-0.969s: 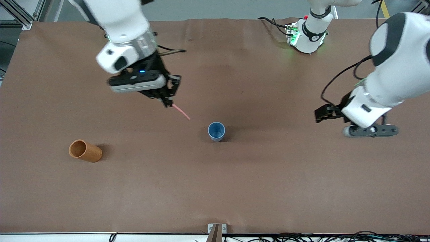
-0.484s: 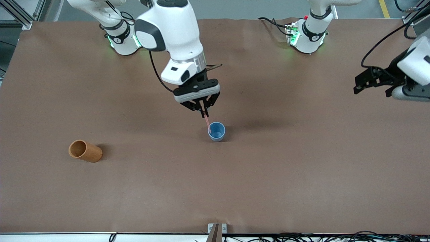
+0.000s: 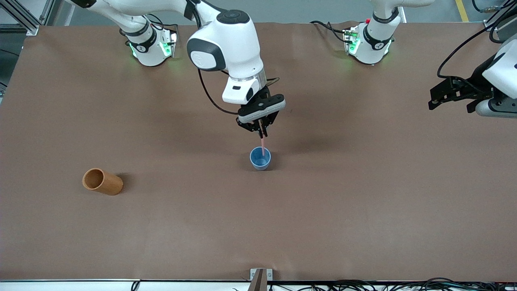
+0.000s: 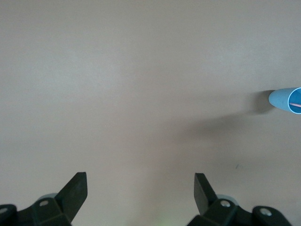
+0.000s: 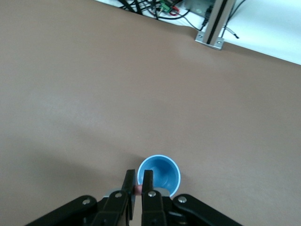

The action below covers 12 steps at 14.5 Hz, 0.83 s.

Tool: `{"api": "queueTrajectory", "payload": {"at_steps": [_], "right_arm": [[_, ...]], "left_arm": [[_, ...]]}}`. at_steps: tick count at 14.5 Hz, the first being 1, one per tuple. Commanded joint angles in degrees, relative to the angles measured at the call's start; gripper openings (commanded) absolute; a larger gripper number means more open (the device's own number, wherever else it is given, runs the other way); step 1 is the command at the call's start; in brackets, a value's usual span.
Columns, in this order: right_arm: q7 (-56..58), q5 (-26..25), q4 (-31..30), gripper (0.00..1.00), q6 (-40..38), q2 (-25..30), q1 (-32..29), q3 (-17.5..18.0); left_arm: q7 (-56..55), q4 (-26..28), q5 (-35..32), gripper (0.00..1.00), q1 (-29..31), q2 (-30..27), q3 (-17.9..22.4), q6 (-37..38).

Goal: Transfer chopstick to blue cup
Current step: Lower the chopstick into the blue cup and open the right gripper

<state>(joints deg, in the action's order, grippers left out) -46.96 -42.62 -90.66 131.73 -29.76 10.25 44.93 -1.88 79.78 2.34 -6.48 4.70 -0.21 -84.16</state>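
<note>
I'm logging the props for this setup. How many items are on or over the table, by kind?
Cups: 2, the blue cup and an orange-brown wooden cup standing upright.
Chopsticks: 1, the pink chopstick, held by the right gripper with its lower end in the blue cup.
Total: 3

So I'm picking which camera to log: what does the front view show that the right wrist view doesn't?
Only the front view shows the wooden cup standing upright toward the right arm's end, the waiting left gripper with open jaws, and the chopstick's length running down into the blue cup. Only the right wrist view looks straight down into the cup. Both show the right gripper shut on the chopstick above the cup.
</note>
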Motion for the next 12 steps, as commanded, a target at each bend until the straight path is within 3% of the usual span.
{"api": "queueTrajectory", "payload": {"at_steps": [1,6,9,10,11,12], "right_arm": [[-1.3,-4.6,-2.2,0.07,2.2,-0.7,-1.1,0.6],[-1.3,-6.9,-2.2,0.17,2.3,-3.1,-0.9,0.6],[-1.3,-6.9,-2.2,0.32,2.4,-3.4,-1.3,0.6],[-1.3,-6.9,-2.0,0.41,2.4,-3.4,-1.5,0.6],[-1.2,-6.9,-1.7,0.61,2.3,-3.3,-1.5,0.7],[-1.1,-6.9,-1.6,0.89,2.3,-3.1,-1.9,0.7]], "left_arm": [[0.8,0.7,-0.2,1.00,-0.3,-0.7,0.5,-0.1],[0.7,1.0,-0.2,1.00,-0.4,-0.6,0.4,-0.2],[0.7,1.1,-0.2,1.00,-0.8,-0.5,0.4,-0.3],[0.6,1.2,-0.2,1.00,-0.8,-0.5,0.4,-0.4],[0.6,1.2,-0.2,1.00,-0.6,-0.5,0.3,-0.4],[0.6,1.5,-0.2,1.00,-0.6,-0.6,0.3,-0.5]]}}
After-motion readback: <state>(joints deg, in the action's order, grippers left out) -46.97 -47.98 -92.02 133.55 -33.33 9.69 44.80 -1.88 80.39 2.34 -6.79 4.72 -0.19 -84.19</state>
